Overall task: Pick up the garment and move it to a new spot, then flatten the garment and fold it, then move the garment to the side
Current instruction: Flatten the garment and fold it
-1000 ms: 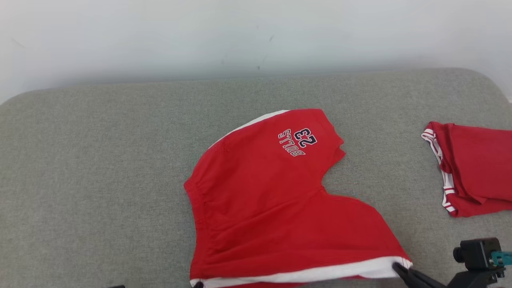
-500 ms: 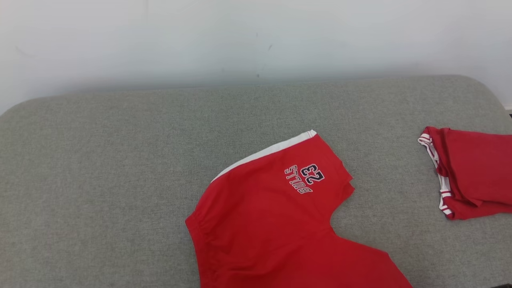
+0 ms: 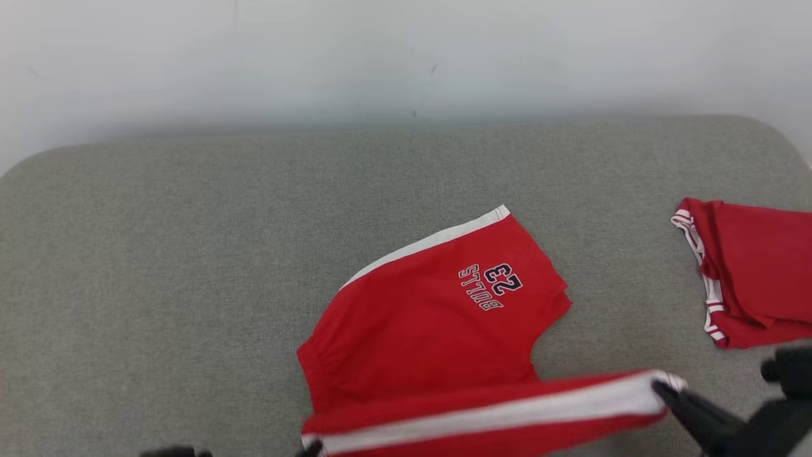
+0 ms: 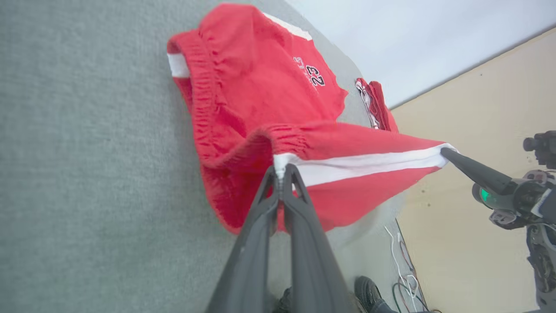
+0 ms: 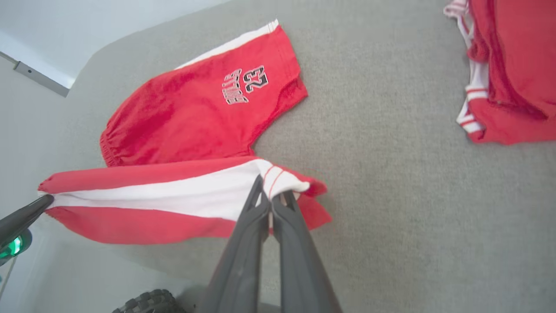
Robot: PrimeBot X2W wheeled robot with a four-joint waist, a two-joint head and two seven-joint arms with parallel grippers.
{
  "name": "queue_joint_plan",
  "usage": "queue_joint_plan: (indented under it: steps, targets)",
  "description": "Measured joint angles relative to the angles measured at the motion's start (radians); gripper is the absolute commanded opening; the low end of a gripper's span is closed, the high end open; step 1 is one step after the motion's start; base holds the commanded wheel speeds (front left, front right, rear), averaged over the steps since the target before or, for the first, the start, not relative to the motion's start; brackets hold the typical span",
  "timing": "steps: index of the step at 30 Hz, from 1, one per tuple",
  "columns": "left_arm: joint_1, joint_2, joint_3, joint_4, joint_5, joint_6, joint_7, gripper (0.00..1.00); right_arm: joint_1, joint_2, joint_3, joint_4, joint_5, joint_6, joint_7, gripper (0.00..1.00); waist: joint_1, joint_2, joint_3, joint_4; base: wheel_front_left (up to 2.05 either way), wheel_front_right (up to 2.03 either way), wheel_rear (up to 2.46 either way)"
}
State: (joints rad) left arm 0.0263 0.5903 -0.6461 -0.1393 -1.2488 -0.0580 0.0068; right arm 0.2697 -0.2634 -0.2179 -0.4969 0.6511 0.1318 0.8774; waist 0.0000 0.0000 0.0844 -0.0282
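While clenched on the striped hem, left gripper (image 4: 281,174) and right gripper (image 5: 271,198) alike, holds one leg of the shorts (image 3: 431,317) taut between them, newly lifted off the cushion (image 3: 190,254); rest flat beyond the fingertips; fold starting.

From my station: shorts (image 3: 431,317) on the bench (image 3: 158,254), near its front edge, right of middle, their front strip above that edge; second garment (image 3: 761,273) at the right edge, well apart.
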Motion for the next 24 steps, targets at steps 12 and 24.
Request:
queue_joint_plan:
  steps: [12, 24]
  targets:
    - [-0.227, -0.123, 0.000, 0.157, 0.119, -0.032, -0.080, 0.00, -0.458, -0.208, 0.298, 0.367, -0.012, 0.000, -0.281, 0.00, 0.0002, 0.0001, 0.064, 0.040, 0.00, 0.00, 0.00]
    - [-0.427, -0.229, 0.027, 0.330, 0.191, -0.033, -0.164, 0.00, -0.784, -0.223, 0.447, 0.694, -0.062, 0.000, -0.455, 0.00, 0.0003, 0.0001, 0.153, 0.098, 0.00, 0.00, 0.00]
